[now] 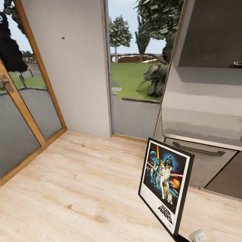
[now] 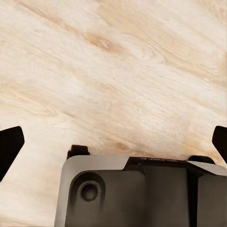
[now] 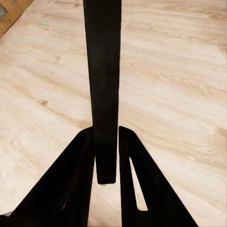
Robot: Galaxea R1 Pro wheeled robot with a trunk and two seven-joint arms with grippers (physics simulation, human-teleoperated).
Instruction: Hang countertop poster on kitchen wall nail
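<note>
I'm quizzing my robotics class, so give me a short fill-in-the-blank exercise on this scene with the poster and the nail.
1. The poster is clamped edge-on by the ____ gripper.
2. The left gripper is open over the bare ____ floor.
3. The wall nail sits on the grey wall to the ____ of the poster in the head view.

Missing words: right; wooden; upper left

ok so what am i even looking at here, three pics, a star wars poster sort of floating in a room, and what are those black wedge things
These are simulator renders from a two-armed wheeled robot. The big picture comes from its head camera, looking down over a wooden floor toward a grey wall carrying a tiny dark nail. The poster is not floating: the right gripper holds it by the right side edge. The right wrist camera looks along that gripper, so the black wedges are its fingers, closed on the poster's dark edge. The left wrist camera shows the left gripper spread open over the floor, holding nothing.
</note>
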